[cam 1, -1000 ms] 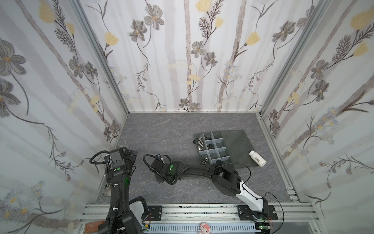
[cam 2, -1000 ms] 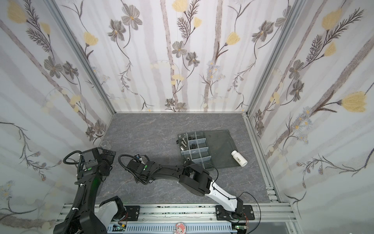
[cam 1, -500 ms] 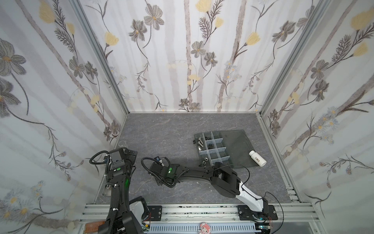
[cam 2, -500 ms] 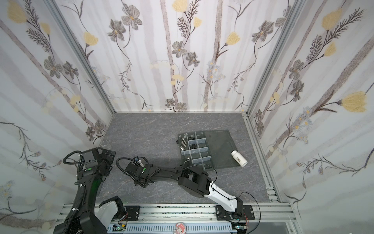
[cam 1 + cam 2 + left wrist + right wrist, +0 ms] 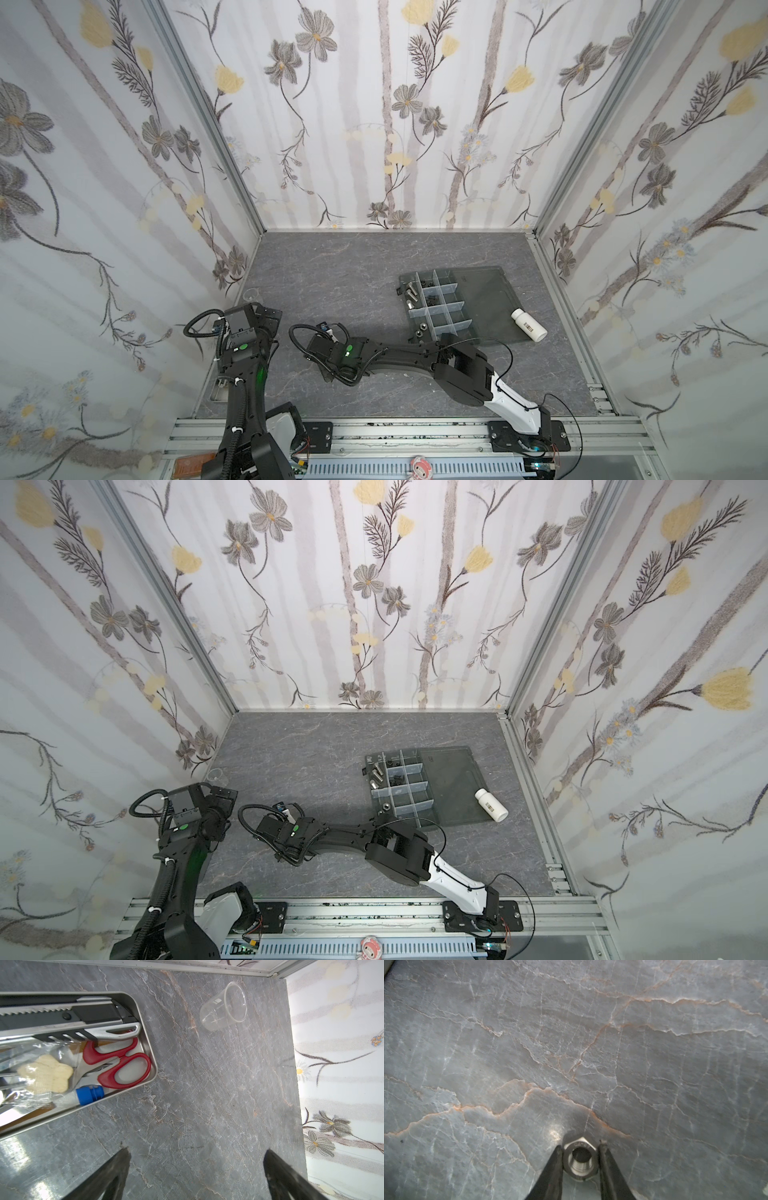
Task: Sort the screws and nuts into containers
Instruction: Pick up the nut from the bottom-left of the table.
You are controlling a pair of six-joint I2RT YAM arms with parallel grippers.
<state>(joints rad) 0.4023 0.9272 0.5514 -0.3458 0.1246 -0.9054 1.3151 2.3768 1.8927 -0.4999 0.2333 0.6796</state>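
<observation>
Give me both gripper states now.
Left gripper: open, holding nothing.
Right gripper: closed on a silver hex nut.

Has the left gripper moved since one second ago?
No. In a top view the left gripper stays at the same spot beside the clear cup, as before.

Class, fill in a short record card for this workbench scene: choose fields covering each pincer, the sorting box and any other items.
Left pincer: open, empty
Right pincer: shut on a silver nut resting on the table
Organizer box: lid open flat; silver bolts and black nuts in separate compartments
Other items: white bottle, clear cup, tray holding red scissors
</observation>
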